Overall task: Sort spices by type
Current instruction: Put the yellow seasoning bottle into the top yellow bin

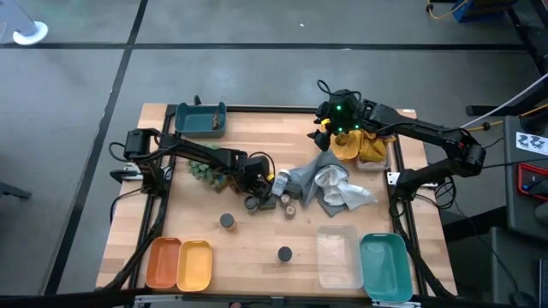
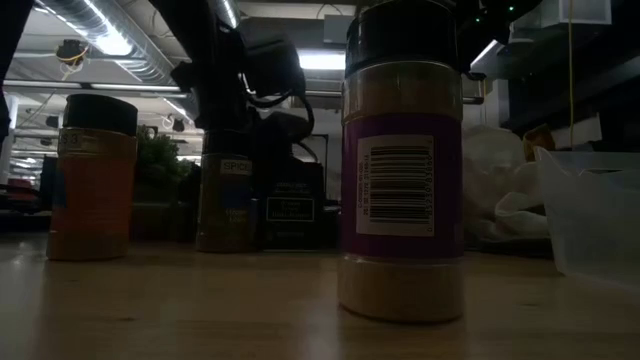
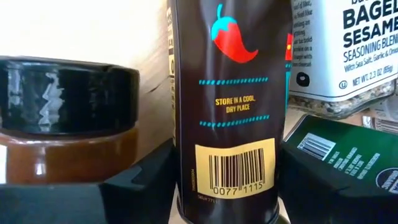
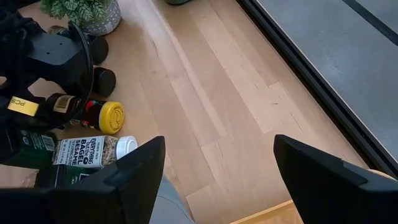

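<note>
My left gripper [image 1: 254,177] reaches into the cluster of spices [image 1: 272,195] at the table's middle and is shut on a dark bottle [image 3: 227,106] with a red chili label and a yellow lid [image 4: 112,117], which lies on its side. Beside it are a brown jar with a black lid [image 3: 62,118], a bagel-sesame jar [image 3: 348,50] and a green tin [image 3: 348,162]. Two dark-lidded jars [image 1: 227,221] [image 1: 284,253] stand apart nearer the front. My right gripper [image 4: 217,180] hangs open above the far right of the table, holding nothing. My left gripper pinches the dark bottle between its two fingers [image 3: 140,186], one on each side of the body near its bottom end [image 3: 235,171]. The fingers slant down from the table's left and lie along the bottle. The bottle lies on the table, lid end pointing to the back.
Grey and white cloths [image 1: 330,184] lie right of the cluster, a green plant ball [image 1: 203,171] left of it. A teal tray [image 1: 201,120] sits far left, orange [image 1: 163,261] and yellow [image 1: 195,263] trays near left, a clear box [image 1: 336,255] and teal tray [image 1: 383,265] near right.
</note>
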`<state>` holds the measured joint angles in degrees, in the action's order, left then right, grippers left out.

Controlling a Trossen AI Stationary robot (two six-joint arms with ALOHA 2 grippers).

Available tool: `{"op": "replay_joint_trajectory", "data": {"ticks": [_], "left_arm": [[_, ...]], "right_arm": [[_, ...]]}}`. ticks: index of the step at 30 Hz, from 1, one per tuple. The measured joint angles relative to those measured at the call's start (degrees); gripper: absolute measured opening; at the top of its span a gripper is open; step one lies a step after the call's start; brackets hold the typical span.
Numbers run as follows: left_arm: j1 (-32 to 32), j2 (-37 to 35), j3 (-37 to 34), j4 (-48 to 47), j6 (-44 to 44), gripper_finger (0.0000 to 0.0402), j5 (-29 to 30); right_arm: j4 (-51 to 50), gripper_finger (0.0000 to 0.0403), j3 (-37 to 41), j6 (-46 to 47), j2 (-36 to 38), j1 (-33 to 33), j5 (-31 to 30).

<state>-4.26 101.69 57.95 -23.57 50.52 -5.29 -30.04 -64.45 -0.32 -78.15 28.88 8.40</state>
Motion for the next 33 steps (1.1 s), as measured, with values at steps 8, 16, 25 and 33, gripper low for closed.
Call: {"op": "replay_joint_trajectory", "data": {"ticks": [8,16,25,33], "left_arm": [[-2.57,-0.30,0.02,0.67,-1.68,0.0211,-3.59],[-6.48,-5.27,0.16,6.01,-9.53,0.0211,-4.54],[-9.49,-8.00,0.20,20.47,-20.51,0.0211,0.24],[-9.89,-7.99,0.23,35.27,-31.16,0.0211,6.36]], "right_arm": [[0.00,0.0298,0.00,-1.63,0.00,0.00,0.31],[0.00,0.0298,0.00,-7.08,0.00,-0.02,5.29],[0.29,0.0298,0.00,-7.50,0.00,-0.02,5.85],[3.25,0.0298,0.00,-7.48,0.00,-0.02,9.29]]}}
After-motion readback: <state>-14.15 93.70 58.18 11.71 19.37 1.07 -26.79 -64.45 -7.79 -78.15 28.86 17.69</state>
